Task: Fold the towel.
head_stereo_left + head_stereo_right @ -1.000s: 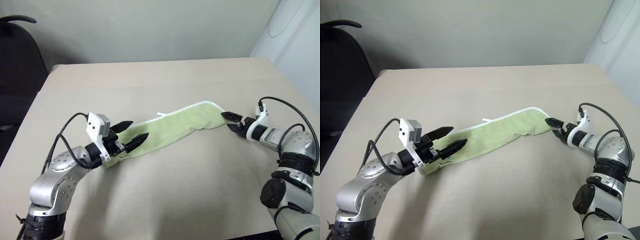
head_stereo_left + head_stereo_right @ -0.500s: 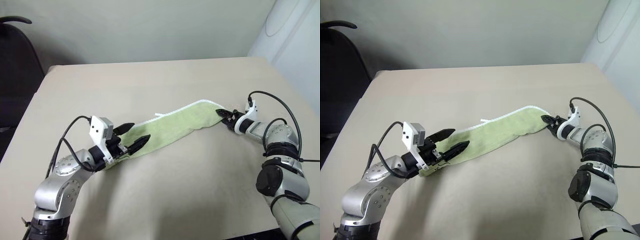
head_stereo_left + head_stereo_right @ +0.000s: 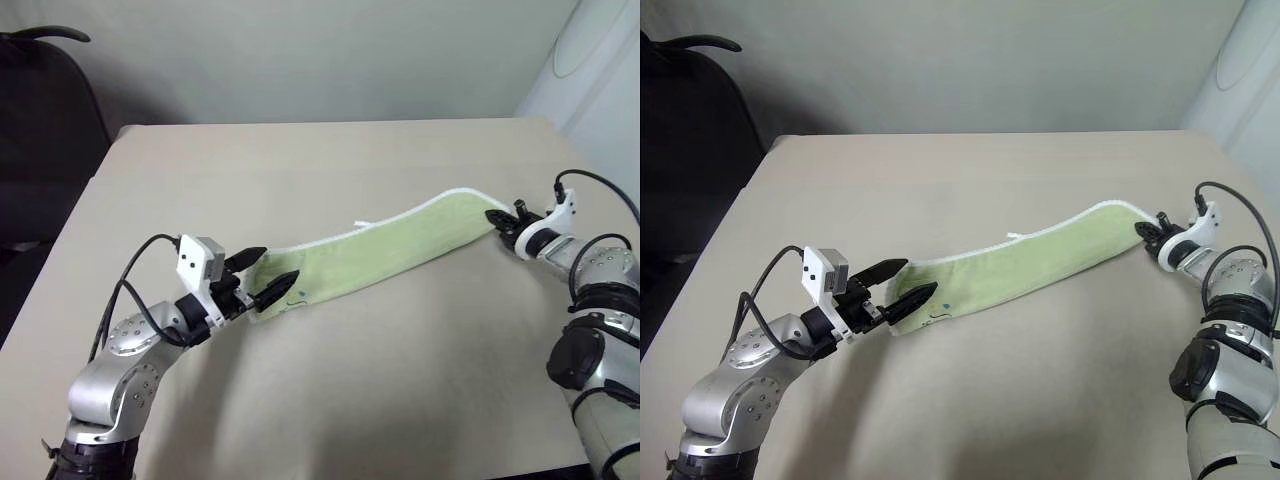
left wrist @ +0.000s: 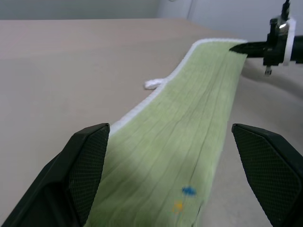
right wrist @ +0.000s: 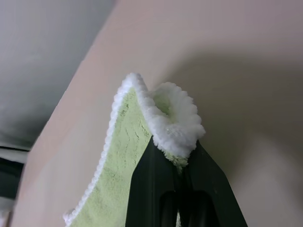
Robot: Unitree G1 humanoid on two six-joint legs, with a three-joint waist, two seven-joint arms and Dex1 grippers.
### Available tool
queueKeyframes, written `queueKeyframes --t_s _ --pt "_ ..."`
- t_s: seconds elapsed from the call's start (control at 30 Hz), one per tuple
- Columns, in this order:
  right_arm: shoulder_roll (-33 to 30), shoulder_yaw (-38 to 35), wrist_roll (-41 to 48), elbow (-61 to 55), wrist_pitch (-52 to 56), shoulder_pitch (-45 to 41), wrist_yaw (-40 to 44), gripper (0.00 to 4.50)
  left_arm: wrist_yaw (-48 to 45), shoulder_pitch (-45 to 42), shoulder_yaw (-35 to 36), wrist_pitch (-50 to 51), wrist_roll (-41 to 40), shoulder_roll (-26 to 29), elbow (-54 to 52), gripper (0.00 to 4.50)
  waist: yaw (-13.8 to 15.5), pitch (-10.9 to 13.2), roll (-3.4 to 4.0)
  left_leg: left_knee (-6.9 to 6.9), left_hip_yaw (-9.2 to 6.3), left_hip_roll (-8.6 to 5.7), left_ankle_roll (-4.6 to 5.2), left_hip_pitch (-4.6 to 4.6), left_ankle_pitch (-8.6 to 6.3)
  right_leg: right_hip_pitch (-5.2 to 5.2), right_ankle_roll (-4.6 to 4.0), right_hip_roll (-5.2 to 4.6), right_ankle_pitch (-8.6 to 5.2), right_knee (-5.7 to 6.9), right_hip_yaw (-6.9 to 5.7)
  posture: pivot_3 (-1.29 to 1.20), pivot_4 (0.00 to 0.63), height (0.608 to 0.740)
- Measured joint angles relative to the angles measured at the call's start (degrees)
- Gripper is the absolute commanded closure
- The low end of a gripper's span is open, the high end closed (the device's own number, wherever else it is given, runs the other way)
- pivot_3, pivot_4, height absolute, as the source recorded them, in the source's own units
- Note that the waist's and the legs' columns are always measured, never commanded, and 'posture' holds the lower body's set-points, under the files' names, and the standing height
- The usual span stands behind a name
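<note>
Progress: early stage. The towel (image 3: 385, 255) lies on the beige surface (image 3: 330, 170) as a long narrow band, apparently already doubled lengthwise, though the layers cannot be confirmed. It runs diagonally between the two arms, its white loop (image 3: 362, 222) along the far edge and the embroidered motif (image 4: 188, 190) near the left arm's end.

Right gripper (image 3: 497, 217): fingers closed on the towel's white-edged end, as the right wrist view confirms, with the corner bunched between them (image 5: 173, 124). That end appears raised slightly off the surface.

Left gripper (image 3: 262, 276): fingers spread wide, one either side of the towel's opposite end, gripping nothing; the cloth lies between them in the left wrist view.

Outstanding, in my judgement: the left end has yet to be secured, and the crosswise fold, bringing one end over to the other, is not yet begun. No finished fold is visible along the band's length.
</note>
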Motion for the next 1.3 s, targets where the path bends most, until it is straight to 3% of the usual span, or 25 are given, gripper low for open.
queueKeyframes --t_s 0.13,0.43,0.6,0.8,0.9,1.2,1.3 --pt "-1.00 9.99 -4.79 -8.46 -5.53 0.57 7.82 4.45 -0.20 -0.18 -0.11 -0.10 0.21 0.07 0.05 0.00 -0.38 0.02 0.05 -0.07 0.02 0.02 0.00 -0.03 0.00 -0.07 0.00 0.01 0.00 -0.01 0.00 0.00 0.150 0.740" --pt "-4.28 36.23 -13.77 -44.45 -18.26 11.77 27.47 4.45 -0.70 -1.01 -0.58 -0.26 1.34 -0.23 0.35 0.00 -0.62 0.02 0.05 0.10 -0.05 0.07 -0.06 -0.11 -0.03 0.01 -0.03 0.06 -0.02 -0.10 -0.10 0.00 0.150 0.740" --pt "-5.32 47.07 -24.30 -46.67 -29.48 16.54 30.65 4.45 -0.50 -1.01 -0.84 -0.27 1.58 -1.03 0.34 0.00 -0.30 0.02 0.04 0.36 -0.12 0.05 0.02 -0.11 -0.07 0.12 0.08 0.02 0.04 -0.09 -0.11 0.00 0.150 0.740" --pt "-4.15 49.72 -28.90 -45.11 -35.23 18.10 31.88 4.45 0.20 -0.79 -0.94 -0.27 1.78 -1.83 0.19 0.00 -0.42 0.01 0.03 0.33 -0.09 0.06 0.00 -0.10 -0.07 0.12 0.08 0.04 0.05 -0.09 -0.10 0.00 0.150 0.740" --pt "-2.50 49.57 -28.84 -44.30 -34.67 18.11 31.84 3.82 0.43 -0.50 -0.95 -0.27 1.78 -1.92 0.13 0.00 -0.41 0.01 0.03 0.32 -0.09 0.06 -0.01 -0.10 -0.06 0.11 0.08 0.04 0.04 -0.10 -0.10 0.00 0.150 0.740" --pt "-1.65 44.59 -21.67 -48.93 -28.58 21.68 33.47 0.75 1.38 1.69 -0.66 0.36 0.58 -2.41 -0.47 0.00 -0.33 0.01 0.02 0.30 -0.07 0.06 -0.05 -0.10 -0.05 0.13 0.08 0.04 0.04 -0.12 -0.10 0.00 0.150 0.740" --pt "-2.08 40.68 -16.24 -52.83 -24.66 22.98 34.48 0.75 2.86 2.87 2.37 1.64 -3.23 -3.24 -1.24 0.00 -0.37 0.01 0.02 0.31 -0.06 0.06 -0.07 -0.09 -0.03 0.15 0.08 0.06 0.04 -0.11 -0.10 0.00 0.150 0.740"
